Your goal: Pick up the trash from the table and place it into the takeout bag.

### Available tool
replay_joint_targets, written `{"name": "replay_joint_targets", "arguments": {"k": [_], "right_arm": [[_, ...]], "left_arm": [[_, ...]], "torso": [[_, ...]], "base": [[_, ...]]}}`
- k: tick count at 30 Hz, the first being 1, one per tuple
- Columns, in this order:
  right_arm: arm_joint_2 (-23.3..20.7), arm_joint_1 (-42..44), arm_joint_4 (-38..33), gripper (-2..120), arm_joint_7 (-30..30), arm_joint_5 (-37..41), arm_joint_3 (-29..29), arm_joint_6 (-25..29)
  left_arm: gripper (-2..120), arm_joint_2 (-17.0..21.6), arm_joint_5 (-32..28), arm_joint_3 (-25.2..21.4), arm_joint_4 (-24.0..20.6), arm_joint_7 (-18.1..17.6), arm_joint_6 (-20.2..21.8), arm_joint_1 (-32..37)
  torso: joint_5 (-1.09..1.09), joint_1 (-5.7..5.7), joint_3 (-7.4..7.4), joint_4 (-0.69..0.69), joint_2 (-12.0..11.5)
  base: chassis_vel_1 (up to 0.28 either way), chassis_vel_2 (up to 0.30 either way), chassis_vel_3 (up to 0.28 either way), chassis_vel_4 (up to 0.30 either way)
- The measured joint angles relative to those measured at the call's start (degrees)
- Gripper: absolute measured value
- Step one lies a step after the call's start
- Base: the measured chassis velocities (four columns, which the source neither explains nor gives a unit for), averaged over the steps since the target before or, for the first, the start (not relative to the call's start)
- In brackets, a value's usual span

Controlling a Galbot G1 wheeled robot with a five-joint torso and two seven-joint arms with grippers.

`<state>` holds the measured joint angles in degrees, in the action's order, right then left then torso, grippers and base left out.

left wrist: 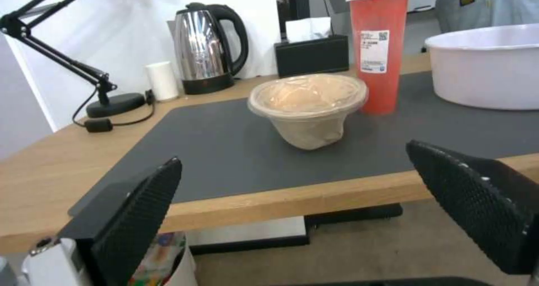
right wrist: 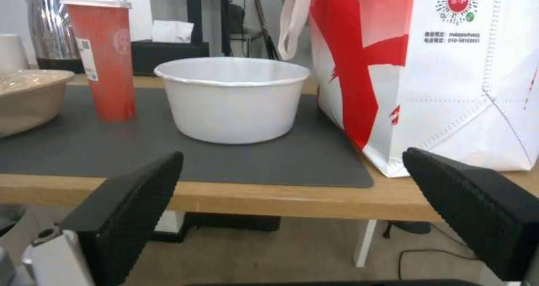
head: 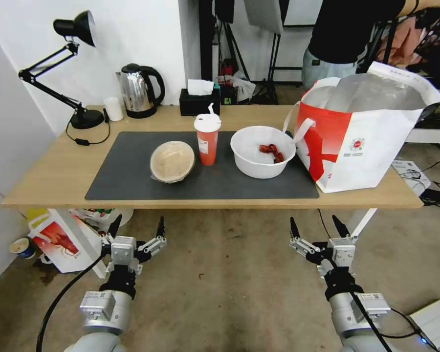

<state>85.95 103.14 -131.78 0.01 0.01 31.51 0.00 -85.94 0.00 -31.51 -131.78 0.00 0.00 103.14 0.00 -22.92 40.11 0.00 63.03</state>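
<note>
Trash all sitting mid-table [head: 49, 181] on the grey mat [head: 132, 181]. Closest in: left gripper [head: 136, 230] and right gripper [head: 319, 229], both below the front edge, fingers spread wide, gripping nothing. Farther along: tan bowl [head: 172, 161], red cup [head: 208, 139], white bowl [head: 262, 151] with crayfish scraps. Takeout bag [head: 362, 142] upright near the right edge, mouth gaping. Kettle [head: 140, 91] and tissue box [head: 199, 101] along the back edge.

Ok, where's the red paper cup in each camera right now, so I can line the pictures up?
Head view: red paper cup stands mid-mat, between the tan bowl and the white bowl.
Left wrist view: the cup is just behind the tan bowl, its top cut off.
Right wrist view: the cup stands beside the white bowl.
Shared landmark: the black tissue box behind it.
</note>
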Motion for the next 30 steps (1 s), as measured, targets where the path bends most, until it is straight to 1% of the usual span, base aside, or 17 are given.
{"name": "replay_joint_targets", "arguments": {"k": [11,14,17,18,20,21,22,23,24,25,26,28,29,30], "right_arm": [[0.0,0.0,0.0,100,0.0,0.0,0.0,0.0],[-0.2,-0.3,0.4,100,0.1,-0.2,-0.2,0.8],[-1.7,-2.3,3.9,100,1.2,-1.8,-1.7,6.3],[-1.7,-2.3,3.9,100,1.2,-1.8,-1.7,6.3],[-3.0,-4.2,7.1,100,2.2,-3.4,-3.0,11.4],[-3.3,-4.6,7.8,100,2.4,-3.7,-3.3,12.4],[-4.0,-5.6,9.6,100,3.0,-4.6,-4.1,15.3],[-4.0,-5.6,9.6,100,3.0,-4.6,-4.1,15.3],[-4.7,-6.5,11.1,100,3.4,-5.3,-4.7,17.6],[-5.0,-7.0,11.8,100,3.7,-5.7,-5.0,18.8],[-5.8,-8.1,13.8,100,4.3,-6.7,-5.8,21.9],[-6.0,-8.4,14.3,100,4.4,-6.9,-6.0,22.7],[-6.8,-9.1,15.5,100,4.8,-7.6,-6.5,25.2],[-7.6,-8.6,14.4,100,4.7,-7.7,-6.0,25.9]], "left_arm": [[100,0.0,0.0,0.0,0.0,0.0,0.0,0.0],[100,0.0,0.0,0.0,0.0,0.0,0.0,0.0],[100,0.0,0.0,0.0,0.0,0.0,0.0,0.0],[100,0.0,0.0,0.0,0.0,0.0,0.0,0.0],[100,0.0,0.0,0.0,0.0,0.0,0.0,0.0],[100,0.0,0.0,0.0,0.0,0.0,0.0,0.0],[100,0.0,0.0,0.0,0.0,0.0,0.0,0.0],[100,0.0,0.0,0.0,0.0,0.0,0.0,0.0],[100,0.0,0.0,0.0,0.0,0.0,0.0,0.0],[100,0.0,0.0,0.0,0.0,0.0,0.0,0.0],[100,0.0,0.0,0.0,0.0,0.0,0.0,0.0],[100,0.0,0.0,0.0,0.0,0.0,0.0,0.0],[100,0.0,0.0,0.0,0.0,0.0,0.0,0.0],[100,0.0,0.0,0.0,0.0,0.0,0.0,0.0]], "torso": [[0.00,0.00,0.00,0.00,0.0],[-0.01,0.00,0.00,-0.01,0.0],[0.00,0.00,0.00,0.01,0.0],[0.00,0.00,0.00,0.01,0.0],[0.00,0.00,0.00,0.00,0.0],[0.00,0.00,0.00,0.01,0.0],[0.00,0.00,0.00,0.00,0.0],[0.00,0.00,0.00,0.00,0.0],[0.00,0.00,0.00,0.00,0.0],[0.00,0.00,0.00,0.00,0.0],[0.00,0.00,0.00,0.00,0.0],[0.00,0.00,0.00,0.00,0.0],[0.06,0.00,0.00,0.02,0.0],[0.06,-0.01,0.01,0.03,0.0]], "base": [[0.000,0.000,0.000,0.000],[0.000,0.000,0.000,0.000],[0.000,0.000,0.000,0.000],[0.000,0.000,0.000,0.000],[0.000,0.000,0.000,0.000],[0.000,0.000,0.000,0.000],[0.000,0.000,0.000,0.000],[0.000,0.000,0.000,0.000],[0.000,0.000,0.000,0.000],[0.000,0.000,0.000,0.000],[0.000,0.000,0.000,0.000],[0.000,0.000,0.000,0.000],[0.000,0.000,0.000,0.000],[0.000,0.000,0.000,0.000]]}}
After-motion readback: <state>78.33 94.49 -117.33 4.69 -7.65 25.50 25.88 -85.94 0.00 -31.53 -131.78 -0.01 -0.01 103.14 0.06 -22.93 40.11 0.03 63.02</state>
